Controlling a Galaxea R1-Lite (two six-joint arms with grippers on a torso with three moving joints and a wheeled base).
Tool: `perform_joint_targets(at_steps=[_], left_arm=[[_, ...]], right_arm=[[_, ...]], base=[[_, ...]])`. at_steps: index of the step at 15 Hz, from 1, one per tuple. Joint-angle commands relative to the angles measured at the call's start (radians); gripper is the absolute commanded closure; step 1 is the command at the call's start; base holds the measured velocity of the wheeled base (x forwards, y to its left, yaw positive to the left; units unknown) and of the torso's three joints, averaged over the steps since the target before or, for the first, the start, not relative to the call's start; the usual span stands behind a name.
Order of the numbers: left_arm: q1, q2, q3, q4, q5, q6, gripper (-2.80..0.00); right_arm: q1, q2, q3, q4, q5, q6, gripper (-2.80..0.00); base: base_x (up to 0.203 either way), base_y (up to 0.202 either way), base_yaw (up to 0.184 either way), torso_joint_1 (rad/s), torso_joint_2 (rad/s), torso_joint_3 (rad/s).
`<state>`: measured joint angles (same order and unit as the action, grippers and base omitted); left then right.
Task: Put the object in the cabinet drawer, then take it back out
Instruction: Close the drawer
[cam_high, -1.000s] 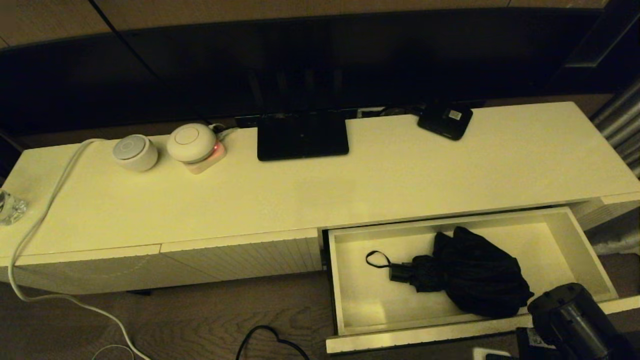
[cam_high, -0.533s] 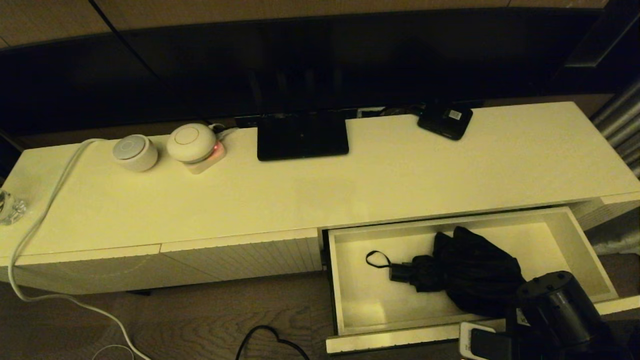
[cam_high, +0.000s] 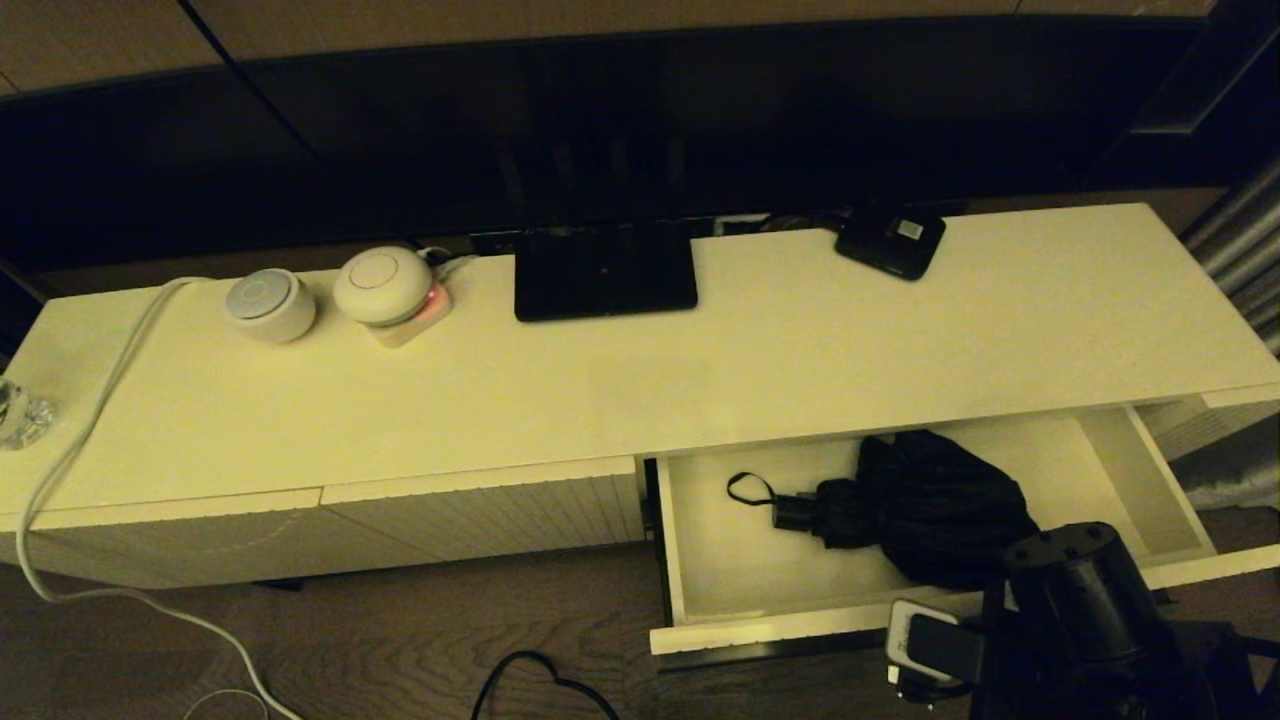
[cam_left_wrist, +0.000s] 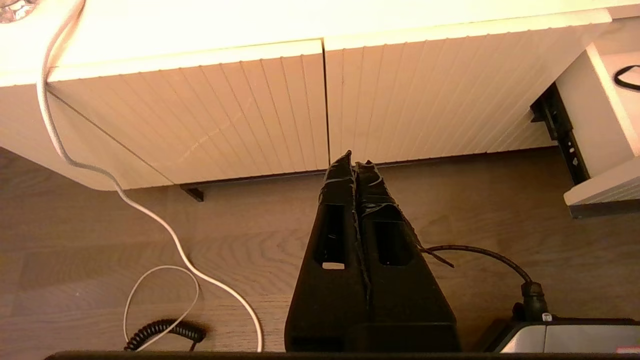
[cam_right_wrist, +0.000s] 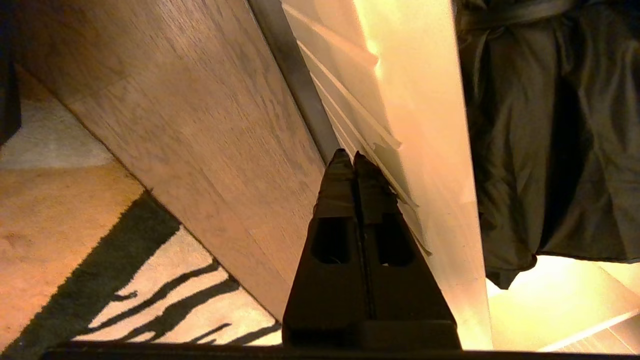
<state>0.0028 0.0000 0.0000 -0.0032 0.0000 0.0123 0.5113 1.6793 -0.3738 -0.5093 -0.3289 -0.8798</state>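
The right arm (cam_high: 1085, 610) sits at about 5 o'clock in the head view, its dark wrist housing low and tilted forward. The right end effector (cam_right_wrist: 354, 157) has both fingers pressed flat together, tips meeting in one point. The left end effector (cam_left_wrist: 354, 160) likewise has its fingers closed against each other, holding nothing, pointing toward 12 o'clock and hanging low.

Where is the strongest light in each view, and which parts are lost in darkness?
Head view: the cabinet top is evenly lit, the wall behind it nearly black, the umbrella a dark mass. Left wrist view: brightest on the top edge, left gripper a silhouette. Right wrist view: glare on the drawer rim, right gripper dark.
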Motion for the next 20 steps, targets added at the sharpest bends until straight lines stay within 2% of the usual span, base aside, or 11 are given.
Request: perform_joint_targets(at_steps=[1,9,13,17,20], left_arm=[[0.000,0.000,0.002,0.000,0.000,0.000,0.00],[0.000,0.000,0.002,0.000,0.000,0.000,0.00],[0.000,0.000,0.002,0.000,0.000,0.000,0.00],[0.000,0.000,0.002,0.000,0.000,0.000,0.00],[0.000,0.000,0.002,0.000,0.000,0.000,0.00]], right_arm=[[0.000,0.014,-0.002,-0.005,-0.004,-0.005,0.00],[-0.007,0.012,-0.112,-0.069,-0.005,-0.026,0.00],[-0.021,0.058,-0.131,-0.153,-0.005,-0.026,0.00],[-0.032,0.136,-0.136,-0.312,-0.004,-0.027,0.00],[-0.050,0.162,-0.162,-0.339,-0.002,-0.027,0.00]], base=[[0.000,0.000,0.000,0.000,0.00,0.000],[0.000,0.000,0.000,0.000,0.00,0.000],[0.000,0.000,0.000,0.000,0.00,0.000],[0.000,0.000,0.000,0.000,0.00,0.000],[0.000,0.000,0.000,0.000,0.00,0.000]])
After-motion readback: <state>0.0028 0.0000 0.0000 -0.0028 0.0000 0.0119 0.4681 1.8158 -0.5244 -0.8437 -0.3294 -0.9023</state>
